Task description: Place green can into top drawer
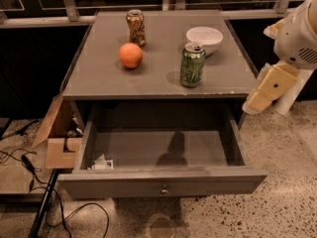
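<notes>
— Where is the claw?
— The gripper (255,102) hangs at the right edge of the view, just off the cabinet's front right corner and above the speckled floor. I cannot tell how far open it is, or whether it grips anything.
— And the can?
— The green can (192,65) stands upright on the cabinet top (99,77). It is to the left of the claw, a little higher in the view and clear of it, near the top's front edge. Just behind the can sits a white bowl (204,37).
— The drawer?
— The top drawer (213,185) is pulled out, below and to the left of the claw, and its right wall is the part nearest the claw. A small round knob (164,189) sits on the front panel. A scrap of paper (101,163) lies in the front left corner, the one farthest from the claw.
— Anything else?
— Farther from the claw than the green can, an orange (131,55) and a brown-gold can (135,27) are on the top. A cardboard box (57,138) and cables (20,160) lie on the floor past the cabinet's far side.
</notes>
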`<state>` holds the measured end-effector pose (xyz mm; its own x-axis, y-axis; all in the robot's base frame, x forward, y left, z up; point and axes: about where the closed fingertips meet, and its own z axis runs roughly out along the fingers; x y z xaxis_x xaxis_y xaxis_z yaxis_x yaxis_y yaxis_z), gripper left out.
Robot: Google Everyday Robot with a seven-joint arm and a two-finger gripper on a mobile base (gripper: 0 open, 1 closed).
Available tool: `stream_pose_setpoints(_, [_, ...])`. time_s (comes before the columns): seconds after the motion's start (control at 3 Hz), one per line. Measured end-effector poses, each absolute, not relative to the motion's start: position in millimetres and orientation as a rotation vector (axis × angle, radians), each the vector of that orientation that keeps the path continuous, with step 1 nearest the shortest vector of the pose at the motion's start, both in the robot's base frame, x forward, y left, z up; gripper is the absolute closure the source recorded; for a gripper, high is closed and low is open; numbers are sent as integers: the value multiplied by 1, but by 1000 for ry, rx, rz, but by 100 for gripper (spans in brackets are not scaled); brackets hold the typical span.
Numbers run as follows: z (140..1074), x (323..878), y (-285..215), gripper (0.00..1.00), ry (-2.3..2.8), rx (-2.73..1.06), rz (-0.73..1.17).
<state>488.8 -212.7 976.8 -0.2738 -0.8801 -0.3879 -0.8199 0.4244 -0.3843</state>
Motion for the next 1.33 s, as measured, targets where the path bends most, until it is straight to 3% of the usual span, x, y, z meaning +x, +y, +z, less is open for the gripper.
stream_pose_setpoints(1.33, [937,596,-186,0,2024,-1208,113])
